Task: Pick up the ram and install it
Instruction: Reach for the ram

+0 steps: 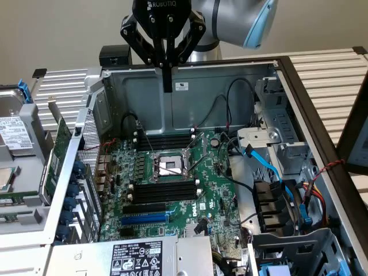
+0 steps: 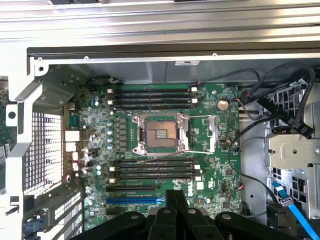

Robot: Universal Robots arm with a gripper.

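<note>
Open grey sheet-metal PC case (image 1: 132,98) on slatted counter (image 1: 328,63). Inside: green mobo (image 1: 213,198) w/ square metal CPU socket (image 1: 167,167), long black memory slots (image 1: 164,191) on both sides of it, one blue slot (image 1: 144,219), black and blue cables at ext. view's right.

From ext. view: black tool (image 1: 167,86) hanging above case's back wall, fingers pressed together, nothing btwn them. Ram (image 1: 20,198) prob. the thin green strip outside case at ext. view's left edge, below a grey drive (image 1: 11,132); too small to be sure.

From wrist view: straight-down look at mobo, plus perforated metal grille (image 2: 47,145) and round silver coin cell (image 2: 223,104).
</note>
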